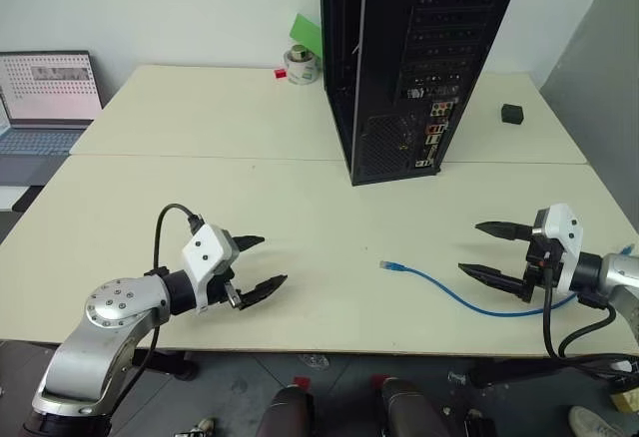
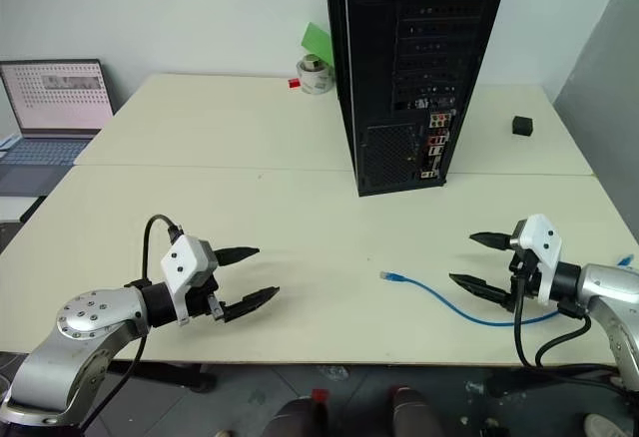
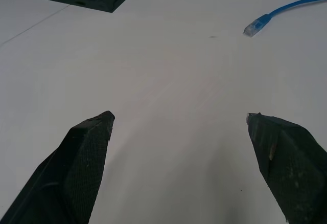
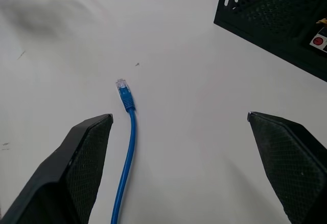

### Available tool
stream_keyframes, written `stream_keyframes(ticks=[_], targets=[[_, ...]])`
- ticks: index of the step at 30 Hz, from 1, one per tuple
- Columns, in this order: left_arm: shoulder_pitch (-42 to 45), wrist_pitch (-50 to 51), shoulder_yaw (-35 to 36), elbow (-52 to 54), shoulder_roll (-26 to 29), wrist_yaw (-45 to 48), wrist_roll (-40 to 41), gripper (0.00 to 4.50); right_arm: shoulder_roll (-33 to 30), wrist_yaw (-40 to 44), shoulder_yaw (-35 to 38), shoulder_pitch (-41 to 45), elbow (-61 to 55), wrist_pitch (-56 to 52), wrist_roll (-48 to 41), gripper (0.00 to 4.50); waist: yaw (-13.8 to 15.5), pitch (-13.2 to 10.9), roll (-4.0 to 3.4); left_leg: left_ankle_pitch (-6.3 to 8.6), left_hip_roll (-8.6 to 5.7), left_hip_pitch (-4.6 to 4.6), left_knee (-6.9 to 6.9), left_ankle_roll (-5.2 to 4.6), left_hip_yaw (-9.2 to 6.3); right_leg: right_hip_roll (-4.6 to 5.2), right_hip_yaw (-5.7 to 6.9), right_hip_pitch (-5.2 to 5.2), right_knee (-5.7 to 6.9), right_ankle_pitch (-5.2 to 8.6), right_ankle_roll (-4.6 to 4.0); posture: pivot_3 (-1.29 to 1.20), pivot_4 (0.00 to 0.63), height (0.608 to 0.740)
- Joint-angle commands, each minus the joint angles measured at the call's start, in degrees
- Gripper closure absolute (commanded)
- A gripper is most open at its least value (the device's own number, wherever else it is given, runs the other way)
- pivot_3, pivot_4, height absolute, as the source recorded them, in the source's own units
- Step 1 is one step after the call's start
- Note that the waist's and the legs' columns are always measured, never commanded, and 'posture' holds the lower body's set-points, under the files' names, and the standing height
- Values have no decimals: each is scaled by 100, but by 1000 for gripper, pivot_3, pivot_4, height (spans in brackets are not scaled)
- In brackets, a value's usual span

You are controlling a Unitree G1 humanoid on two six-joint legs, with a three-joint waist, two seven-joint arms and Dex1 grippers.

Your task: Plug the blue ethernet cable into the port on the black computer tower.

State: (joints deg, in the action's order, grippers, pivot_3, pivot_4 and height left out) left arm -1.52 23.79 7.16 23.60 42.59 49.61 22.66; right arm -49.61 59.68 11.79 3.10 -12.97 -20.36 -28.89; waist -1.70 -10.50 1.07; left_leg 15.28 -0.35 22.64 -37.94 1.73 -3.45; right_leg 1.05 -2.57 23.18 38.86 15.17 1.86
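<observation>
Pale cream tabletop (image 1: 250,118) carries the scene, two slabs butted along a seam, and the black computer tower (image 1: 409,58) stands upright across that seam, its rear panel of vents, slot covers and small coloured connectors facing the robot. Behind the tower's left side sit a roll of tape (image 1: 301,64), a green sheet (image 1: 307,30) and a small red item (image 1: 281,73); a tiny black cube (image 1: 512,113) rests well to its right, and a laptop (image 1: 45,98) lies open off the table's left edge. Nothing lies on the bare table between the tower and the cord. The blue ethernet cable (image 1: 454,292) lies flat on the near slab, its clear plug (image 4: 121,85) pointing toward the left gripper (image 1: 262,265) and resting well apart from it. The right gripper (image 1: 489,251) hovers just beside the cord's curved run, with the plug a little ahead of its fingertips. Both grippers have their fingers spread wide and grasp nothing. The tower's top is cut off, the individual ports are too small to tell apart, and the cord's far end passes behind the right arm.
</observation>
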Motion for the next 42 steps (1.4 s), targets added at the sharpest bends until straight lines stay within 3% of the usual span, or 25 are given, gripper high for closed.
stream_keyframes(ticks=[1, 14, 21, 30, 38, 42], targets=[[-22, -8, 185, 277, 83, 101, 204, 90, -53, 73, 73, 55, -156, 47, -20, 3, 0, 0, 0, 0, 0, 0, 0, 0, 0, 0, 0, 0, 0, 0, 0, 0, 150, 740], [-113, -237, 23, 356, 152, 164, 69, 90, 69, -57, -144, 101, -221, 44, 216, 3, -1, 0, 0, 0, 1, -1, 0, 0, 0, 0, -1, 0, 0, 0, 0, 0, 150, 740], [195, -509, -431, 184, 139, 396, -85, 90, 248, -465, -1026, 489, -193, -618, 631, 3, -8, 0, 0, 0, 1, -3, 0, 0, 1, 0, -2, 0, 0, 0, 0, 0, 150, 740], [354, -998, -986, -239, 137, 968, -344, 90, 973, -383, -1787, 1015, 783, 208, 1204, 3, -5, 0, 0, 0, -2, 3, -1, 0, 13, -8, 2, 4, 1, 0, -1, 0, 150, 740], [234, -1393, -961, -427, 137, 1061, -501, 90, 1313, -284, -2210, 1258, 1480, 848, 1688, 3, -11, 0, 0, 0, 0, 0, -1, 0, 9, -5, -1, 4, 1, -1, -1, 0, 150, 740], [136, -1448, -912, -407, 158, 1067, -500, 0, 1275, -167, -2210, 1345, 1757, 981, 1771, 698, -13, 0, 0, 0, 2, -2, 0, 0, 5, -5, 0, 4, 3, -1, -2, 0, 150, 740]])
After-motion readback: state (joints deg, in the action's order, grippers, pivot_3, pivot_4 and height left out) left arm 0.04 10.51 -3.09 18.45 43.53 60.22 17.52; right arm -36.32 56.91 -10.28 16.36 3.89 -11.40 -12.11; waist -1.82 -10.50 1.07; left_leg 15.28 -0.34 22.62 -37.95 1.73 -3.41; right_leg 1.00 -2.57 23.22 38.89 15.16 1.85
